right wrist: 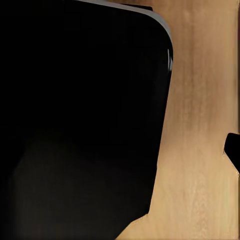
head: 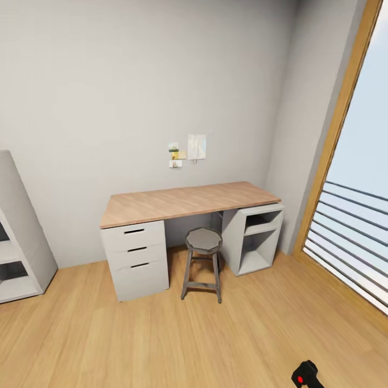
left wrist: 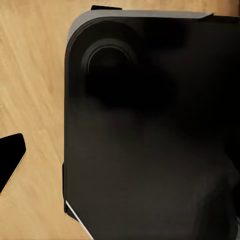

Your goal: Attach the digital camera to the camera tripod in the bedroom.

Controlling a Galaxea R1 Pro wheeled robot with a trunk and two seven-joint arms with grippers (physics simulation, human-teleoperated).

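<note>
Part of the camera (head: 307, 375) tripod, black with a round red spot, shows at the bottom right of the head view, cut by the picture's edge, apparently on the wood floor. The digital camera is out of view. In the left wrist view one black fingertip (left wrist: 10, 161) sits far out at the picture's edge, over the floor beside my dark base (left wrist: 150, 130). The right wrist view likewise has a single black fingertip (right wrist: 233, 150) at its edge next to the base (right wrist: 80, 115). Nothing lies between the fingers of either gripper.
Ahead stands a wood-topped desk (head: 183, 202) with white drawers (head: 136, 258) and an open white cabinet (head: 256, 237). A grey stool (head: 203, 261) stands in front of it. White shelving (head: 16, 242) is at the left, a tall wood-framed window (head: 350, 178) at the right.
</note>
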